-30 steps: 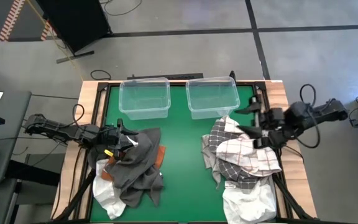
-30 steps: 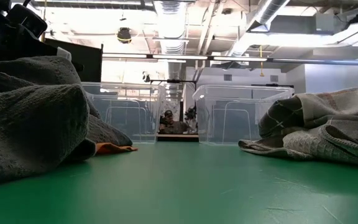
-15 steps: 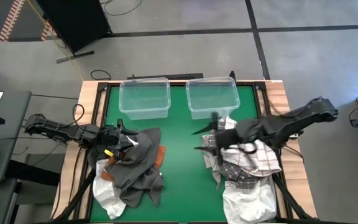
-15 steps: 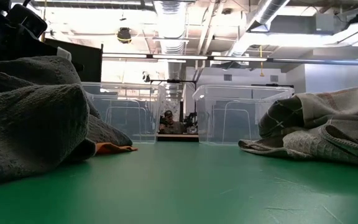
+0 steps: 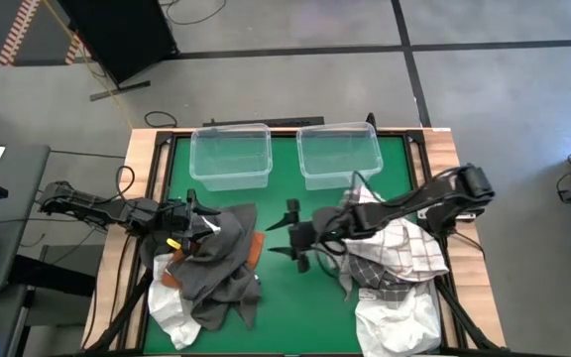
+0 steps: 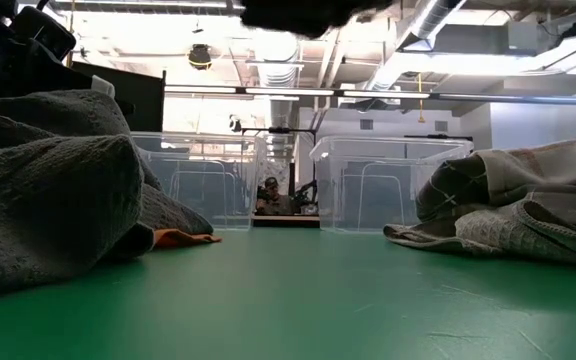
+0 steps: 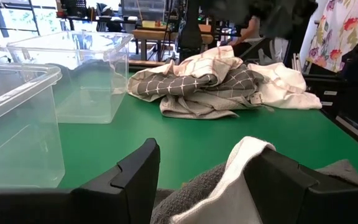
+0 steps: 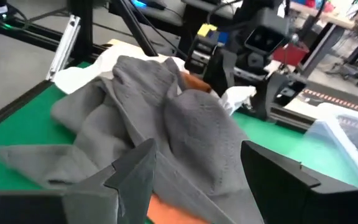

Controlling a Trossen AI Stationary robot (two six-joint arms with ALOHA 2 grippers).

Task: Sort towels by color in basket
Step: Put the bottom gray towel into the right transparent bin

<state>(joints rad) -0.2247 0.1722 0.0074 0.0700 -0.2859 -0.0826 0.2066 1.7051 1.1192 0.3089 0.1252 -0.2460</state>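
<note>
Left arm: lies low along the table's left side, reaching inward. Left gripper (image 5: 194,220): fingers parted, nothing between them except a fold of cloth rising at the gap in the left wrist view.

Right arm: stretched from the table's right side across toward the middle, elbow raised. Right gripper (image 5: 287,236): held above the table centre, fingers spread wide, empty, pointing toward the left side.
</note>
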